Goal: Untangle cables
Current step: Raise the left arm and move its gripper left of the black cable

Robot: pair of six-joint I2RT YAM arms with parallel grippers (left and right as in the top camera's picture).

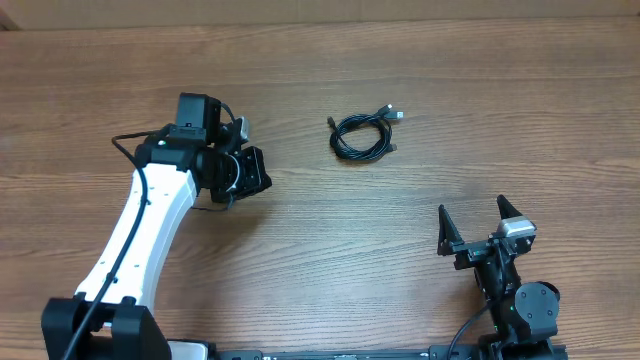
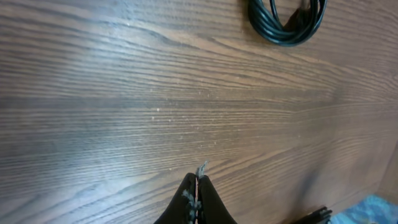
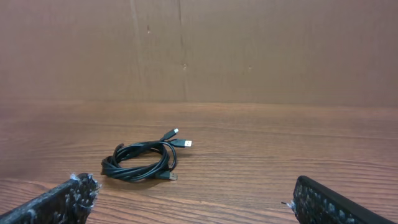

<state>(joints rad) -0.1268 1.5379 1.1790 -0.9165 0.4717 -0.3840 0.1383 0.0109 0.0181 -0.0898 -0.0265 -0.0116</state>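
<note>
While the coiled cables (image 1: 352, 150) are left untouched on the wooden counter (image 1: 380, 270), the left end effector (image 2: 198, 183) is seen closed, empty, nearby; the right end effector (image 1: 472, 207) is held wide open, well apart.

The left arm (image 1: 150, 225), lower left: white link, black joints, a thin black wire (image 1: 125, 250) along it. The right pincer (image 1: 472, 228), lower right: black fingers (image 3: 62, 202) with rough pads, and a silver block (image 1: 517, 228) beside them.
</note>
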